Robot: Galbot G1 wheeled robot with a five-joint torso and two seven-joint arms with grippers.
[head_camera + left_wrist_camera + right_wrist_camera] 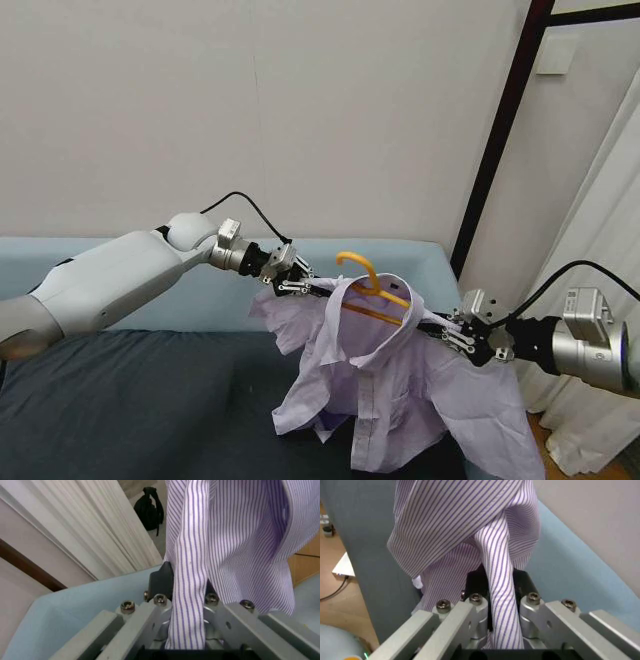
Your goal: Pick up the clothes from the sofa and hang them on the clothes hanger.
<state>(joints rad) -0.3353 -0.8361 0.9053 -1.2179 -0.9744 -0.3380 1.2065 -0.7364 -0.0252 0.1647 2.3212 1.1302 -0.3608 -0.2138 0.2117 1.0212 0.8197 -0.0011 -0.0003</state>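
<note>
Pale wall (250, 110) fills the background, with a dark door frame (495, 150) and a white curtain (600, 230) off to the robot's right. Below it runs the sofa (120, 390), light blue along the back and dark grey on the seat. A purple-striped shirt (400, 390) hangs spread above the seat's right end, draped over a yellow hanger (372, 285) whose hook pokes up out of the collar. The left gripper (300, 285) is clenched on the shirt's shoulder on that side, and its wrist view shows a fold of striped cloth pinched between the dark pads (162, 581). The right gripper (452, 335) grasps the opposite shoulder the same way, cloth bunched between its fingers (475, 581). Whether the shirt's hem touches the seat cannot be told.
</note>
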